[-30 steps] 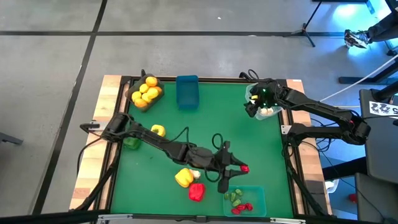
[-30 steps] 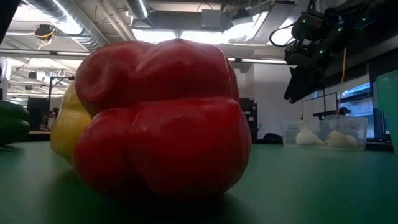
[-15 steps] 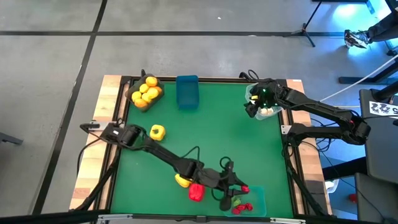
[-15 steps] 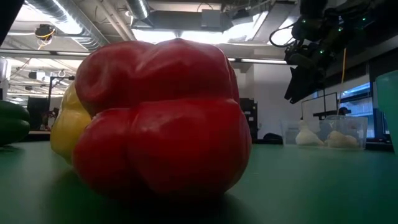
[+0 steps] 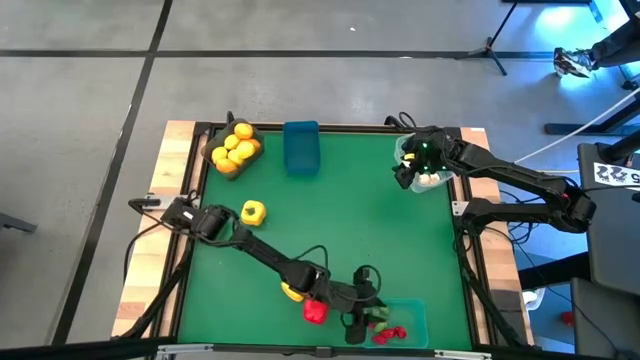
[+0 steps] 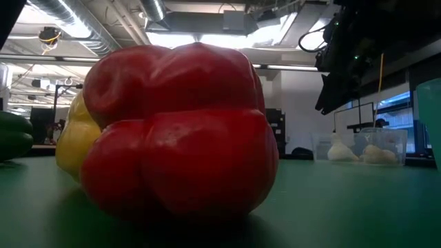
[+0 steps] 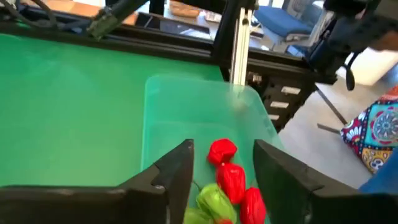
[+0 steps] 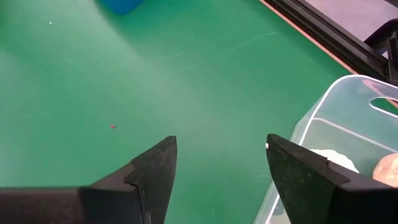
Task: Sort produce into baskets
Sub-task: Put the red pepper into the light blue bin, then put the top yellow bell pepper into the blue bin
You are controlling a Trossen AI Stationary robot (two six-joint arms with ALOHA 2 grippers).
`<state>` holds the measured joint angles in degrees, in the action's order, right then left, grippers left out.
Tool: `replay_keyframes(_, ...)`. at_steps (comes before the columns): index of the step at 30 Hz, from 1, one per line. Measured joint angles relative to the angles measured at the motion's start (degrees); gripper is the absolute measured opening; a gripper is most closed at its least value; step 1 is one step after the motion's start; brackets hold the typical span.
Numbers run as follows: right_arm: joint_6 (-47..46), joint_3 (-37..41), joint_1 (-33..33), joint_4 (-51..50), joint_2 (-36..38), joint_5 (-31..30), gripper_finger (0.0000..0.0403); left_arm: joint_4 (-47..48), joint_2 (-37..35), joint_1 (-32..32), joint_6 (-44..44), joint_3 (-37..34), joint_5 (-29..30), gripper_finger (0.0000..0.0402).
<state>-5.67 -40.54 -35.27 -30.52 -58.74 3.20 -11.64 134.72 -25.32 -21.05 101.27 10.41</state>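
Fingers (image 7: 221,171) of left arm hanging apart over teal bin (image 7: 163,99), small red bit (image 7: 222,151) lying loose between them; right fingers (image 8: 217,168) spreading empty beside clear bin (image 8: 323,127).

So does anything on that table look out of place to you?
Four peppers still lie loose on the green mat: a yellow and a green pepper at left, another yellow one and a red pepper in front. The blue bin looks empty.
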Motion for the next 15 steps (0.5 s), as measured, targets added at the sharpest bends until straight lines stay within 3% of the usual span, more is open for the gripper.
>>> replay_keyframes(7, 0.0, -0.01, 0.01, -0.01, 0.0, 0.02, 0.0244, -1.2, -0.29, 1.32, -6.2, 0.0, -0.02, 0.0226)
replay_keyframes(11, 0.0, 0.01, 0.0, -0.01, 0.0, 0.04, 0.0244, -0.18, -2.62, 2.75, -11.17, 0.0, 0.0, 0.0233)
replay_keyframes(15, 0.0, -0.01, -0.01, 0.01, -0.01, 0.07, 0.0244, 1.43, -6.94, 4.07, -6.78, 0.0, -0.07, 0.0222)
